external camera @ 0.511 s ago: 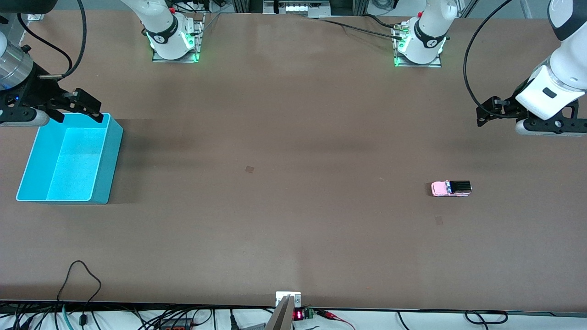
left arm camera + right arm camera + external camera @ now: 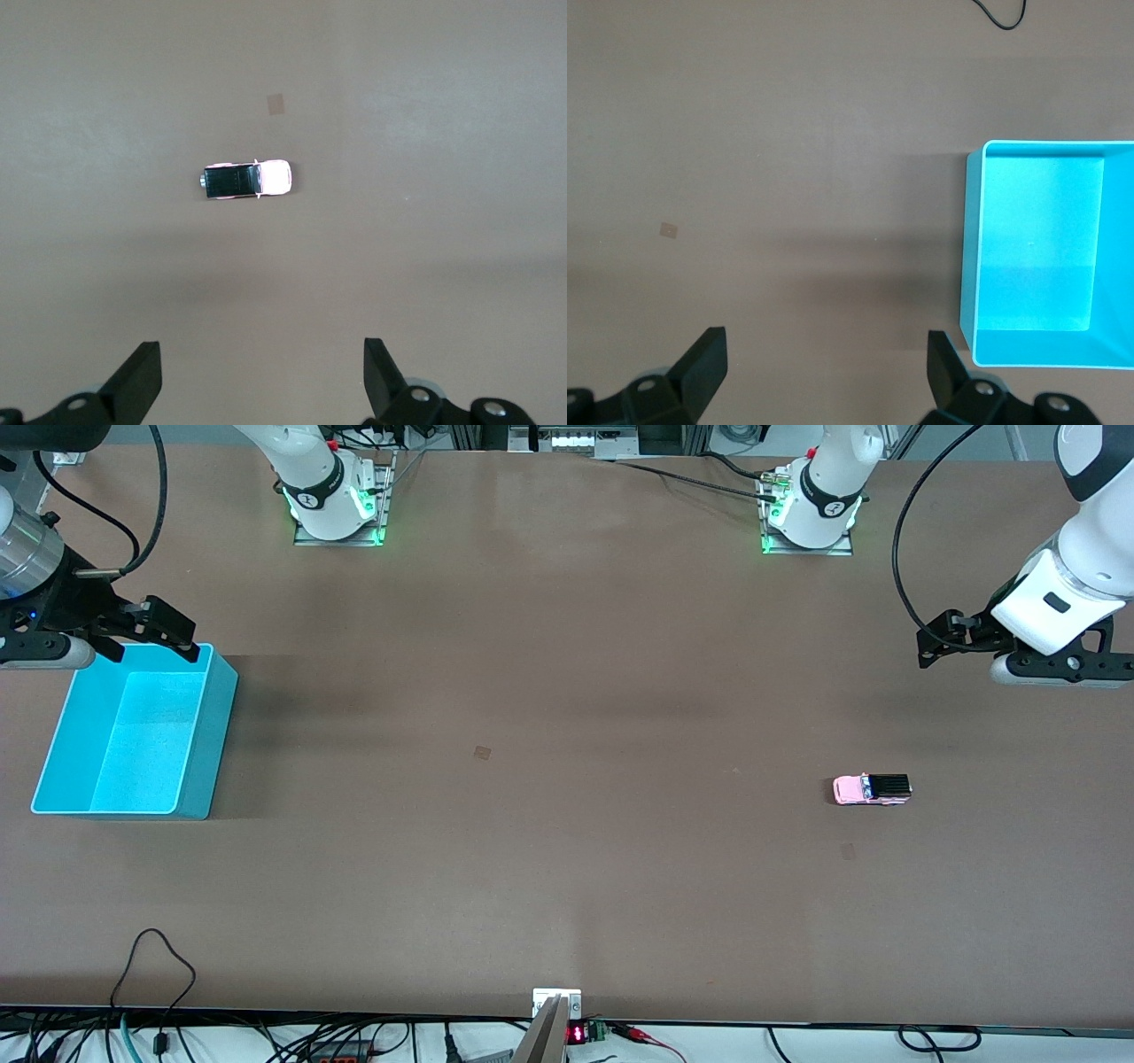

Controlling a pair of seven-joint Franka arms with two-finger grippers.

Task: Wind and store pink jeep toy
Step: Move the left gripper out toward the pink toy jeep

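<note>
Toward the right arm's end of the counter (image 2: 549, 673), the right tool (image 2: 151, 633) is hanging in the air over the rim of the turquoise bin (image 2: 208, 731) that lies nearest the robot bases. Its fingers (image 2: 700, 363) are standing fully apart and are gripping nothing, as the right wrist view is showing bare counter between them and one wall of the bin beside them. The bin is sitting flat on the counter with its opening facing up, and its interior is showing only its own turquoise floor. Near the middle of the counter, a small square mark (image 2: 482, 752) is lying on the brown surface, well apart from both the bin and the toy. Toward the left arm's end of the counter, the pink jeep toy (image 2: 872, 789) is resting upright on its wheels, with its black rear roof pointing toward the left arm's end and its pink hood pointing toward the middle of the counter. A second faint square mark (image 2: 848, 851) is lying near the toy, nearer to the front camera. The left tool (image 2: 939, 638) is hanging in the air over bare counter, well apart from the toy. Its fingers (image 2: 142, 381) are standing fully apart and are holding nothing; the left wrist view is showing the toy lying on the counter clear of both fingertips.
</note>
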